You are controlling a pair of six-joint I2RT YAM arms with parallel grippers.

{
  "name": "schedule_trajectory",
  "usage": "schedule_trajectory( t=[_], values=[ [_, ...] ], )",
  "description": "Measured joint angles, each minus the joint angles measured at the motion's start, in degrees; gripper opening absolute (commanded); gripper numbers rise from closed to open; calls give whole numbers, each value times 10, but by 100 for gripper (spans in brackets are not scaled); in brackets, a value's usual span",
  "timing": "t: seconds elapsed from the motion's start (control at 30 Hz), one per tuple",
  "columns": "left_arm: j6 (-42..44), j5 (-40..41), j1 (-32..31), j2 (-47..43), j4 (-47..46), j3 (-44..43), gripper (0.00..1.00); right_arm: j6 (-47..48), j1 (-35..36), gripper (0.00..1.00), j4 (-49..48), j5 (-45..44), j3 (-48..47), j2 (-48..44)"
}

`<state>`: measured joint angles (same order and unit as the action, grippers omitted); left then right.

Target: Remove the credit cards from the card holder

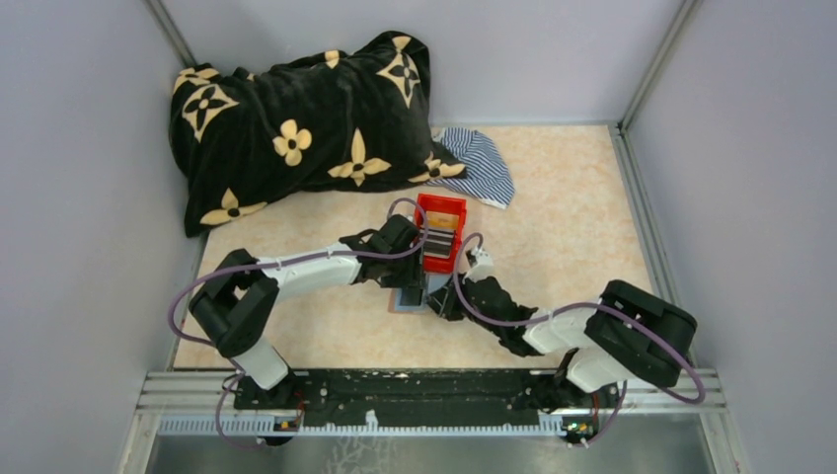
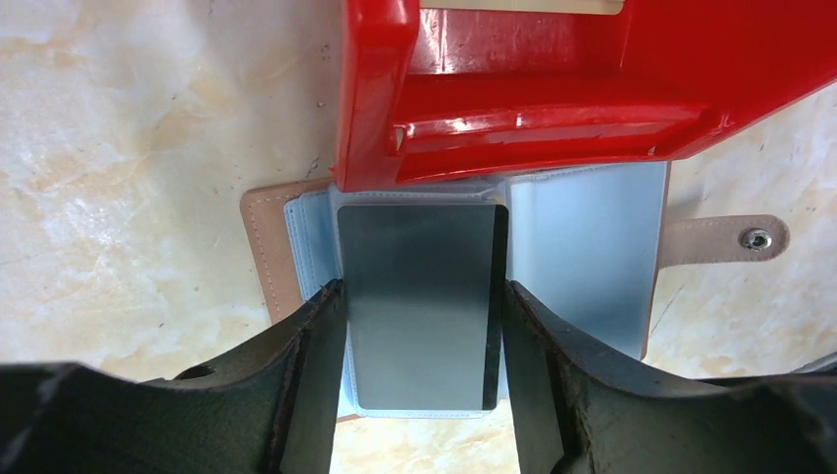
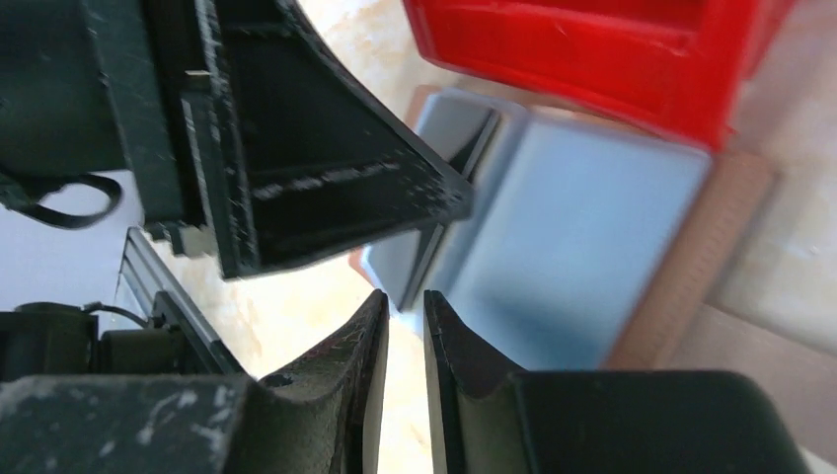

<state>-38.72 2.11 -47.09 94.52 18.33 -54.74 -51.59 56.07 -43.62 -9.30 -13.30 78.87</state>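
Note:
The card holder (image 2: 582, 247) lies open on the table, grey-blue panels up, its snap strap (image 2: 725, 240) pointing right. A grey credit card (image 2: 419, 326) with a dark stripe lies on its left panel. My left gripper (image 2: 422, 291) is shut on this card, one finger against each long edge. From the top view the holder (image 1: 407, 299) sits just in front of the red bin (image 1: 439, 232), which holds several more cards (image 1: 438, 244). My right gripper (image 3: 405, 301) hovers at the near corner of the holder (image 3: 582, 247), a narrow gap between its fingers with nothing in it.
The red bin's near wall (image 2: 553, 89) overlaps the holder's far edge. A black pillow with tan flowers (image 1: 296, 128) and a striped cloth (image 1: 484, 163) lie at the back. Grey walls close in the left, right and back sides. Both arms meet at the table's middle.

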Motion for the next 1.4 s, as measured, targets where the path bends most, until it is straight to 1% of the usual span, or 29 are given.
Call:
schedule_trajectory(
  t=[0.17,0.37,0.53,0.77,0.9,1.07,1.33,1.4],
  values=[
    [0,-7,0,3,-4,-3,59,7,0,21,-9,16,-36,36],
    [0,-8,0,3,-4,-3,59,9,0,21,-35,32,-49,81],
    [0,-9,0,3,-4,-3,58,9,0,21,-33,31,-48,78],
    [0,-14,0,5,-9,-3,58,22,0,21,13,6,-48,22],
    [0,-16,0,5,-10,-3,58,25,0,21,17,2,-48,25],
    [2,-15,0,5,-8,-3,58,23,0,21,7,1,-47,51],
    [2,-15,1,5,-8,-3,57,23,-3,21,5,1,-47,49],
    [2,-16,1,5,-9,-3,60,24,-5,21,6,0,-45,45]
  ],
)
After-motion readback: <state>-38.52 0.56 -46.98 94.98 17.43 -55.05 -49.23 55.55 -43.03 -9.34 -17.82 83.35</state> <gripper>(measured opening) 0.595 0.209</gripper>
